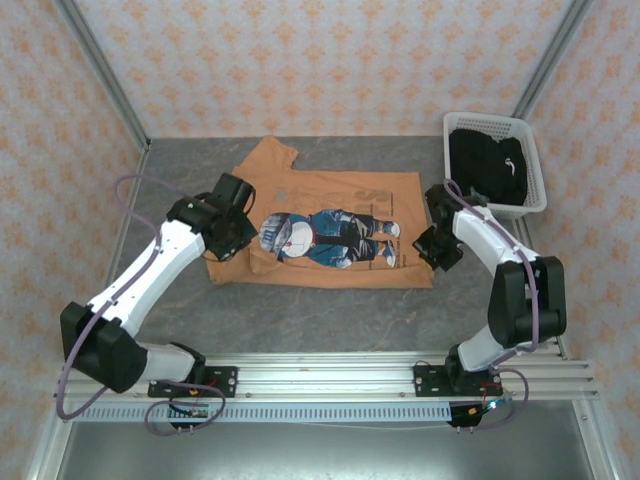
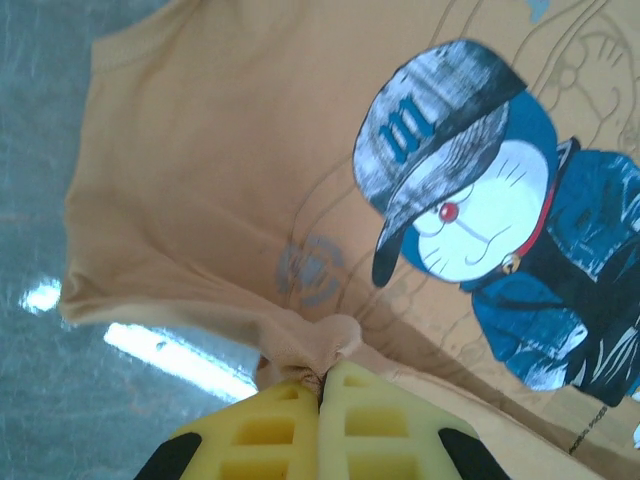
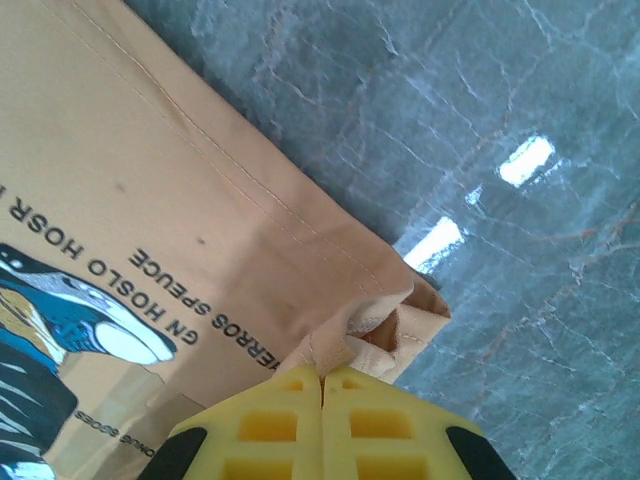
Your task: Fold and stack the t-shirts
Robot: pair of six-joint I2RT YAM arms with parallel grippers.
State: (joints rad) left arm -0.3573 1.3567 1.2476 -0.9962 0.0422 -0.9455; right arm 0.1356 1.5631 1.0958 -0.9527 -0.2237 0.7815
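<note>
Yellow jaws of left gripper (image 2: 322, 378) clamp the bunched shoulder edge, right gripper (image 3: 322, 375) clamps the hem corner at 4 o'clock, of the orange t-shirt (image 1: 340, 190) lying print-up mid-table; best raise both level, cloth taut, then carry toward 12 o'clock.

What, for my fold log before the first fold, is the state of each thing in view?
orange t-shirt: spread flat on the table, print up, not yet folded.
black t-shirt: bunched up in the basket, unfolded.
basket: upright at the far right, holding the black t-shirt.
left tool: shut on a gathered bit of the orange t-shirt's collar end.
right tool: shut on its near hem corner.
</note>
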